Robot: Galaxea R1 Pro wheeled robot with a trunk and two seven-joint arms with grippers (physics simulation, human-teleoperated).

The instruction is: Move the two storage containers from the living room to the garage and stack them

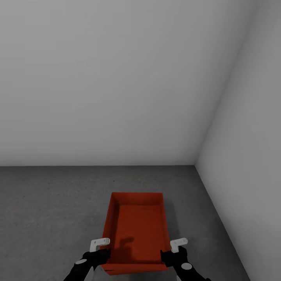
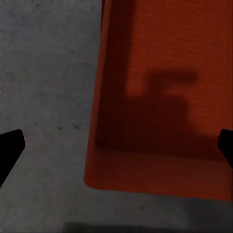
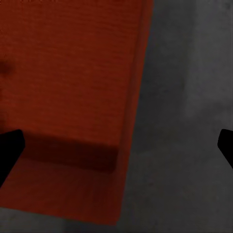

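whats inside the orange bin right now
Nothing: the storage container shows a bare orange bottom with only a dark shadow across it. It sits on another orange bin. The strip just inside its near wall is hidden from the head view.

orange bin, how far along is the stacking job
Two orange bins stand stacked on the grey concrete floor near the pale wall corner, so the garage drop looks done. Both grippers, left and right, are open at the top one's near corners, gripping nothing. The second bin is already stacked on top.
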